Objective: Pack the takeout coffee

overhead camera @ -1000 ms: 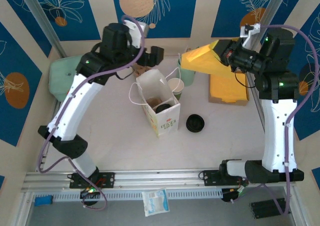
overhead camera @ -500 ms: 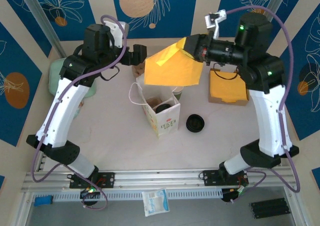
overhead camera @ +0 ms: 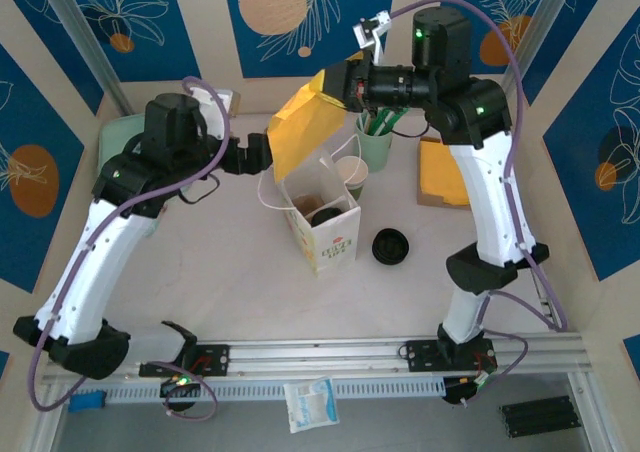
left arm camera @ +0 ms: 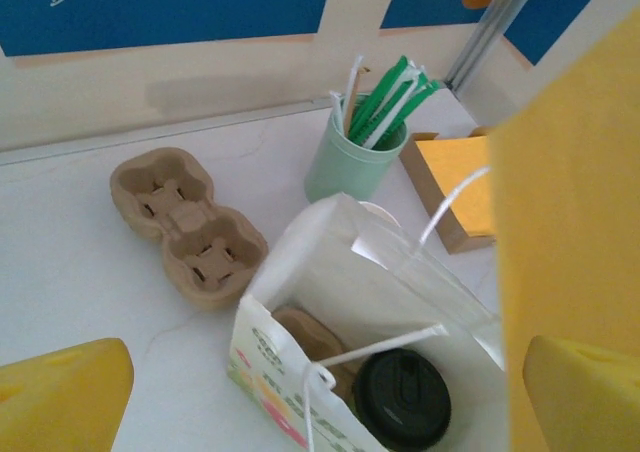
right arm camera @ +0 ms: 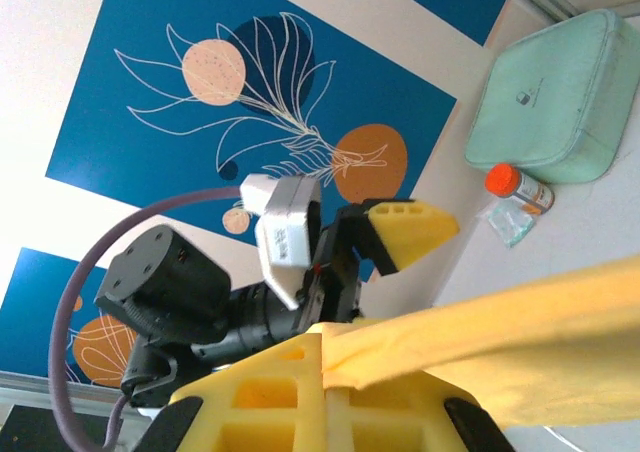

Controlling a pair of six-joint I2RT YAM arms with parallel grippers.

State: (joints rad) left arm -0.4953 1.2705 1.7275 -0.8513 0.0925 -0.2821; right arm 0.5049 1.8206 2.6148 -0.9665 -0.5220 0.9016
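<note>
Right end effector [overhead camera: 338,85] pinches yellow sheet [overhead camera: 300,127] near white bag [overhead camera: 328,240] holding takeout coffee [left arm camera: 402,398].

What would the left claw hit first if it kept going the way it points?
Probably the white paper bag, near its open top, though depth is hard to judge.

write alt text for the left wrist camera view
An open white paper bag holds a coffee cup with a black lid, seen from above. Beyond it on the table sit a brown cup carrier and a green cup of straws; a yellow sheet hangs at the right edge.
</note>
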